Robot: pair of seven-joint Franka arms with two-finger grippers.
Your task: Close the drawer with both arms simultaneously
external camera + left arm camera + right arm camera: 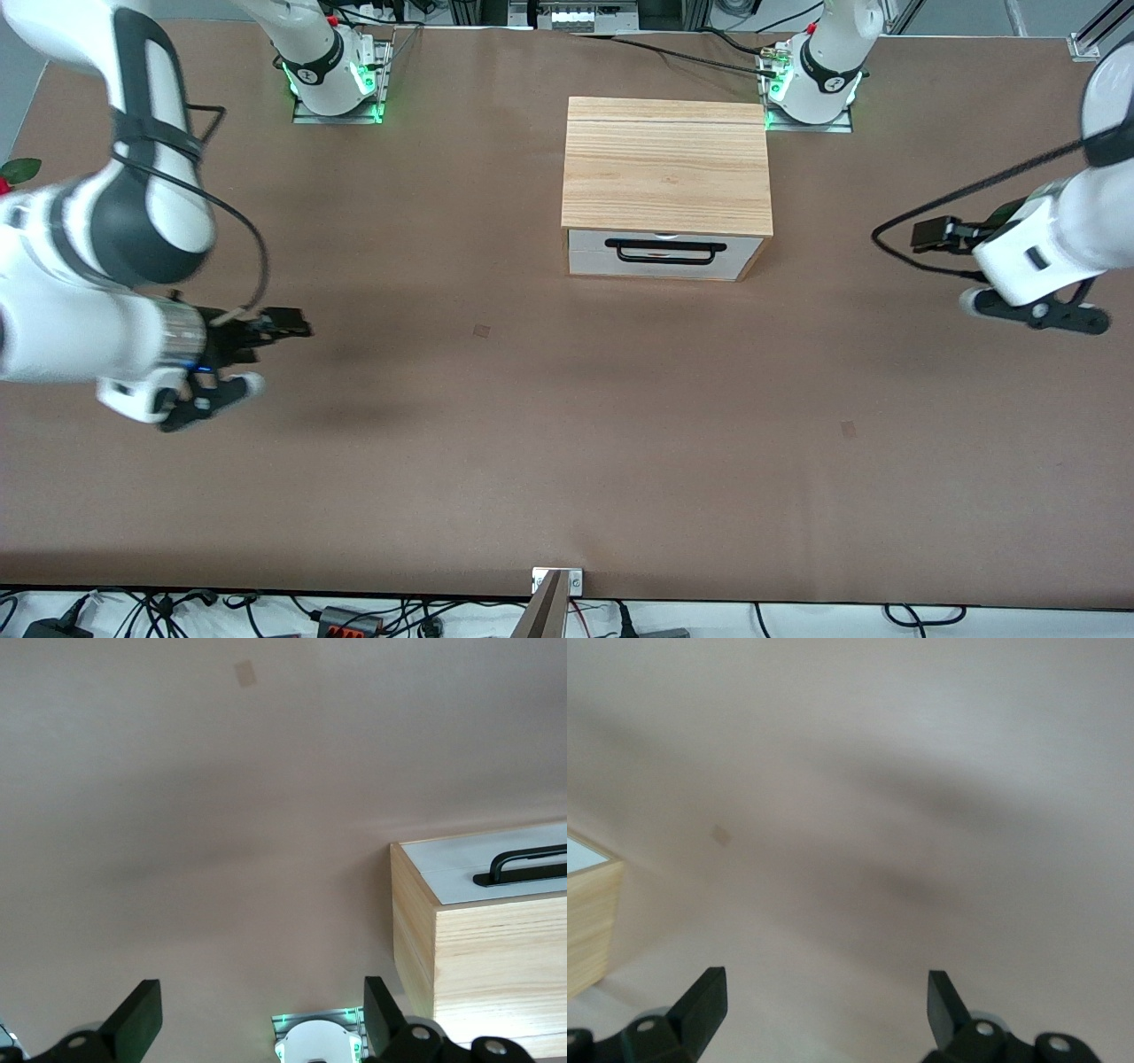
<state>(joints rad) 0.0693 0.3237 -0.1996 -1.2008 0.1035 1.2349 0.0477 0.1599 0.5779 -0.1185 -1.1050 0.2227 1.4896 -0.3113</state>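
The drawer [664, 254] has a white front panel and a black bar handle [664, 251], and sits in the light-wood box [666, 164] near the left arm's base. Its panel looks flush with the box front, and no interior shows. My right gripper [208, 399] is open and empty, over the table toward the right arm's end, well away from the box. My left gripper [1036, 315] is open and empty over the table toward the left arm's end. The left wrist view shows the panel [469, 870] and handle [532, 864] past my open left gripper [260, 1014]. The right wrist view shows my open right gripper [824, 1001] and a box corner [589, 921].
The brown table [532, 425] carries the box and a red thing with a green leaf. The arm bases [332, 80] [811, 84] stand on the edge farthest from the front camera. A metal clamp [556, 580] sits at the nearest edge. A green leaf [19, 168] shows at the right arm's end.
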